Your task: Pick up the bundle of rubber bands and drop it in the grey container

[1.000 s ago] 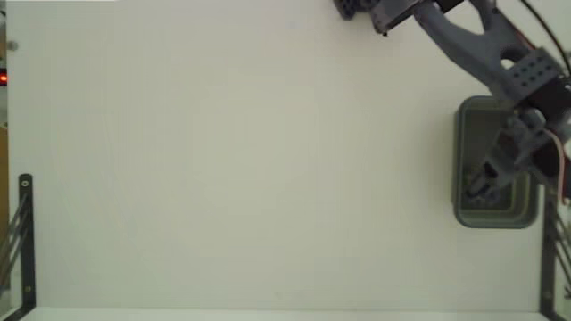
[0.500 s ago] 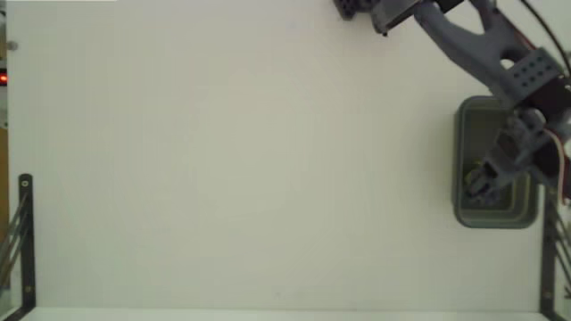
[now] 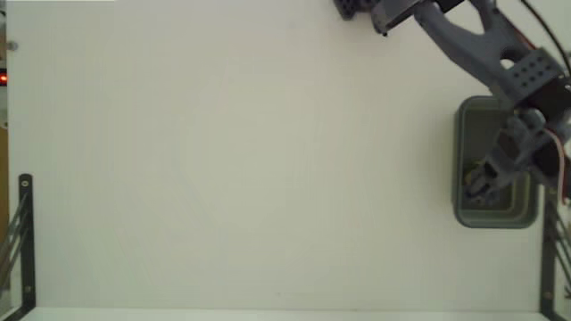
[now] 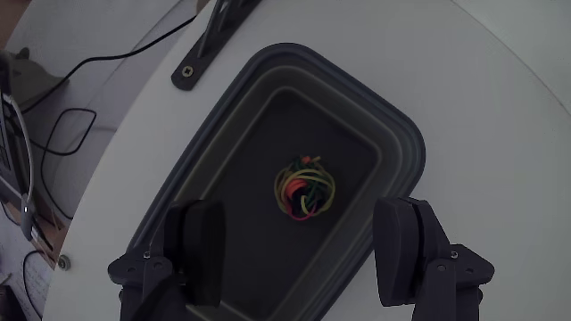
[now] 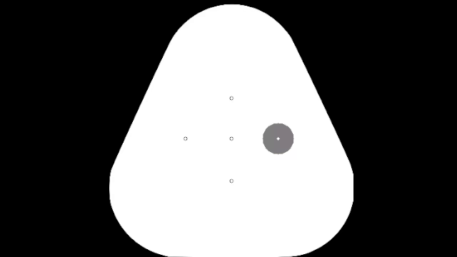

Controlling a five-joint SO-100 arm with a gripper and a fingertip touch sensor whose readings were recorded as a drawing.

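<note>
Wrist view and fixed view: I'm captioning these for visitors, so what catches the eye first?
In the wrist view, the colourful bands lie on the floor of the dark tub, loose below the open gripper. In the fixed view, the arm reaches over the tub at the right edge of a bare white table.

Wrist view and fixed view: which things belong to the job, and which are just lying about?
Job:
- bundle of rubber bands, lying inside the container
- grey container
- gripper, open above it

Lying about:
- black bracket bolted to the table
- black cables off the table edge
</note>
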